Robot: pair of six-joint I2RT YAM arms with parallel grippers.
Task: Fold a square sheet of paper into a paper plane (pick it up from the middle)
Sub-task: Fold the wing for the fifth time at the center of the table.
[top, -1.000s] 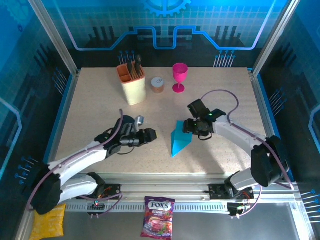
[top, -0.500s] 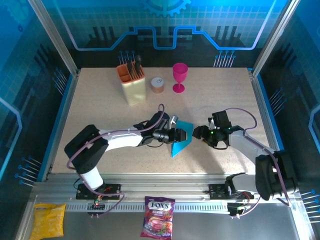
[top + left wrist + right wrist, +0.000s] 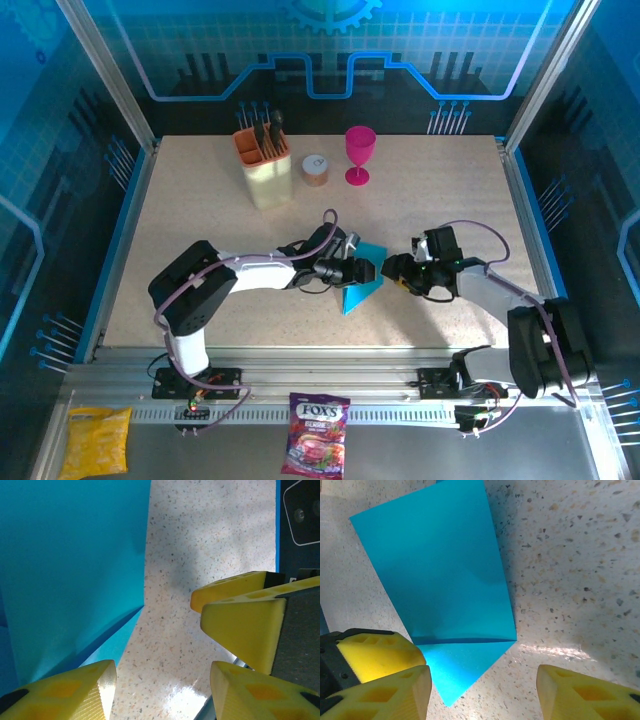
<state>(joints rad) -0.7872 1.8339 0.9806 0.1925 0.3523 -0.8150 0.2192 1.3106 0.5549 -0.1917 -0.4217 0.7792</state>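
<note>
Your overhead view gives the whole speckled table (image 3: 200,230), with the folded cyan paper (image 3: 358,285) lying near its middle and the left gripper (image 3: 366,268) and right gripper (image 3: 392,268) close together at its far edge; your right wrist view adds the fold itself: 1 flat 4-sided panel, 1 sharp crease, 1 triangular point; your left wrist view shows that panel's edge shadowing the layer beneath; both grippers stand spread, pinching nothing, bare table between the left gripper's fingers (image 3: 65,692); paper thin, matte, smooth; table glossy, flecked; fingers yellow, blocky, with shallow pockets.
</note>
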